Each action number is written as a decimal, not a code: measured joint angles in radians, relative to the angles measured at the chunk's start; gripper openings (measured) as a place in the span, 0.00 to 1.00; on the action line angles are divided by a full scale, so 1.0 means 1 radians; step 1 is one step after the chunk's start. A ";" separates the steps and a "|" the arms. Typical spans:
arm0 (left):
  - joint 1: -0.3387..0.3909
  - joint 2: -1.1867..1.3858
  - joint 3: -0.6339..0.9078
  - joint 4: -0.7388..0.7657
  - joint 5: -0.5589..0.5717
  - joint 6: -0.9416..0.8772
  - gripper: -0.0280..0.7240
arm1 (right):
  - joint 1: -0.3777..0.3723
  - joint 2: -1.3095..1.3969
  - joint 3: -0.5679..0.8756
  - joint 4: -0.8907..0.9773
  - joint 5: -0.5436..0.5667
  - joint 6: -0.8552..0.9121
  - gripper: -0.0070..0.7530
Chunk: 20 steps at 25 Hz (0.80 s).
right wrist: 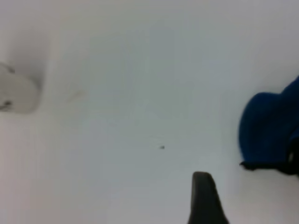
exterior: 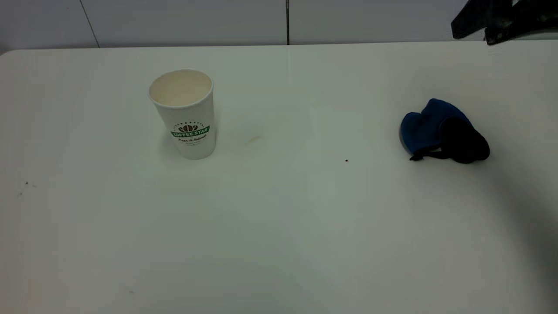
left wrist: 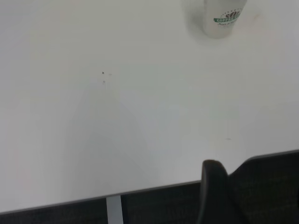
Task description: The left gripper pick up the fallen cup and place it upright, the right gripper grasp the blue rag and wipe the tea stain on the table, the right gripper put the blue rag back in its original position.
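The white paper cup [exterior: 187, 115] with the green logo stands upright at the table's left centre, empty of any gripper; it also shows in the left wrist view [left wrist: 223, 18] and the right wrist view [right wrist: 16, 93]. Just to its right lies only a faint pale-yellow trace of the tea stain [exterior: 253, 139]. The blue rag [exterior: 429, 126] lies crumpled at the right with its black underside partly turned up, free of any gripper; it also shows in the right wrist view [right wrist: 268, 126]. My right gripper [exterior: 501, 22] is raised at the far right corner, away from the rag. My left gripper [left wrist: 212, 186] sits back over the table's near edge, far from the cup.
The white table [exterior: 279, 226] carries a tiny dark speck [exterior: 346, 160] between stain and rag, and a few specks [exterior: 26, 184] at the left. A grey wall with a dark seam [exterior: 287, 22] runs behind the table.
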 joint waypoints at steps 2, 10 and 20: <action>0.000 0.000 0.000 0.000 0.000 0.000 0.63 | 0.000 -0.120 0.032 -0.070 0.092 0.073 0.68; 0.000 0.000 0.000 0.000 0.000 0.000 0.63 | 0.000 -0.661 0.168 -0.669 0.413 0.595 0.67; 0.000 0.000 0.000 0.000 0.000 0.001 0.63 | 0.000 -1.189 0.478 -0.923 0.641 0.924 0.67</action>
